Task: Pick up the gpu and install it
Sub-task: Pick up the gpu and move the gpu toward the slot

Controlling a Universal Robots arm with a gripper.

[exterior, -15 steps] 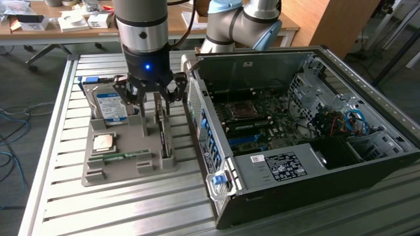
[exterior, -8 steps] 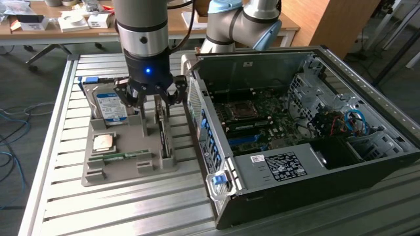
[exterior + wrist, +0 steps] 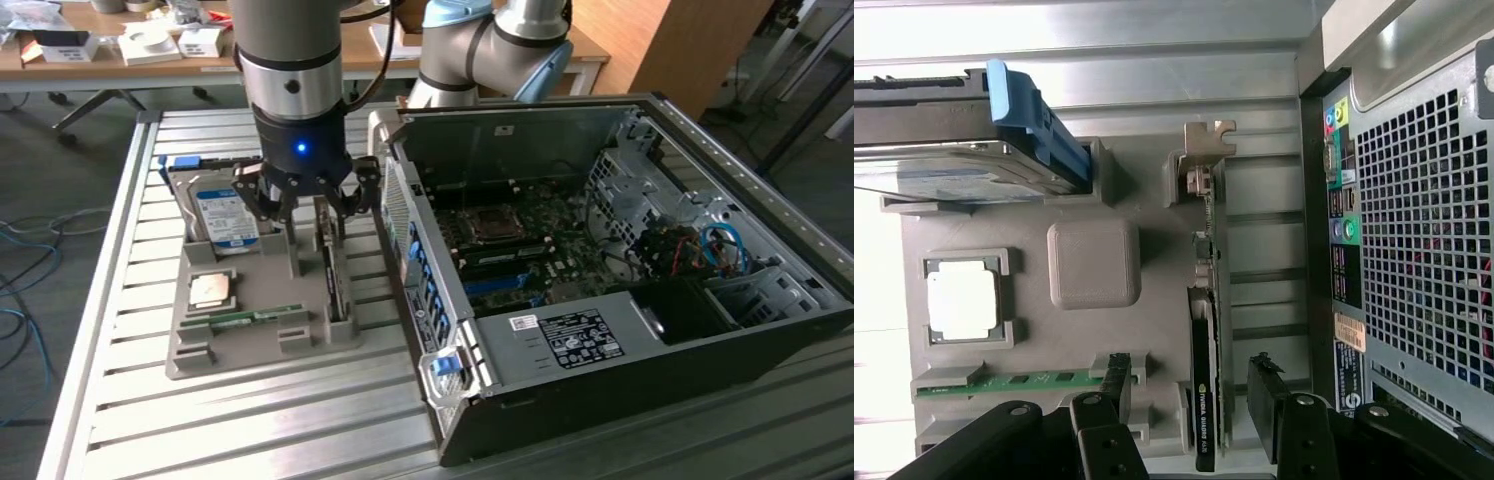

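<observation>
Between the two black fingers of the gripper, spread apart and touching nothing, we see the gpu. It is one thin black card with a silvery bracket, standing on edge in a slot of the grey moulded tray, its lower edge hidden. Beyond it we count one silver hard drive, one square silvery processor chip and one narrow green memory stick. Beside the tray lies one open black computer case, partly cut off.
</observation>
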